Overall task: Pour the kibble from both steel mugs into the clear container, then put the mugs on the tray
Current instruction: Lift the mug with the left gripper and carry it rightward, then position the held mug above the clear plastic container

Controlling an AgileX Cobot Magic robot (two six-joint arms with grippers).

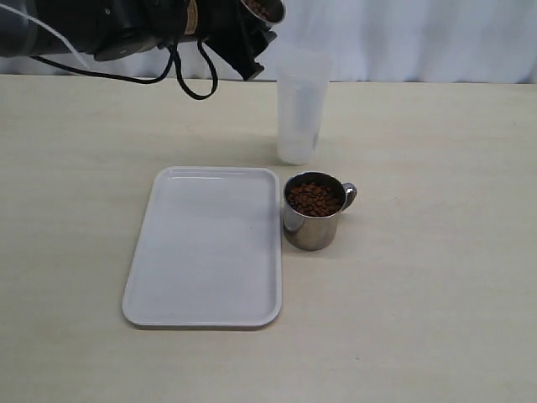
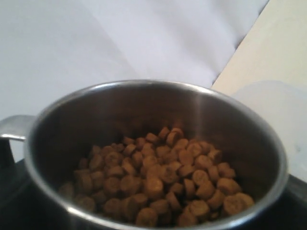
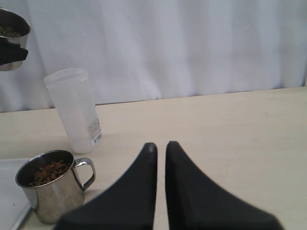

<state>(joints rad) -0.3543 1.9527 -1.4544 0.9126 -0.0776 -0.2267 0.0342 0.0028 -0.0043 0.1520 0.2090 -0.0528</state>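
Note:
My left gripper (image 1: 254,34) is shut on one steel mug (image 1: 265,8), held high just left of the clear container's (image 1: 300,109) mouth. In the left wrist view that mug (image 2: 158,88) is full of brown kibble (image 2: 158,177), and the container's rim (image 2: 276,103) shows blurred beyond it. The second steel mug (image 1: 315,225) stands on the table right of the tray (image 1: 210,252), with kibble (image 1: 314,199) inside and its handle pointing right. My right gripper (image 3: 160,146) is shut and empty, well above the table; that mug (image 3: 50,196) and the container (image 3: 74,112) lie ahead of it.
The white tray is bare and lies flat near the table's middle, its right rim close to the standing mug. A white curtain backs the table. The left arm's black cables (image 1: 189,80) hang over the far left.

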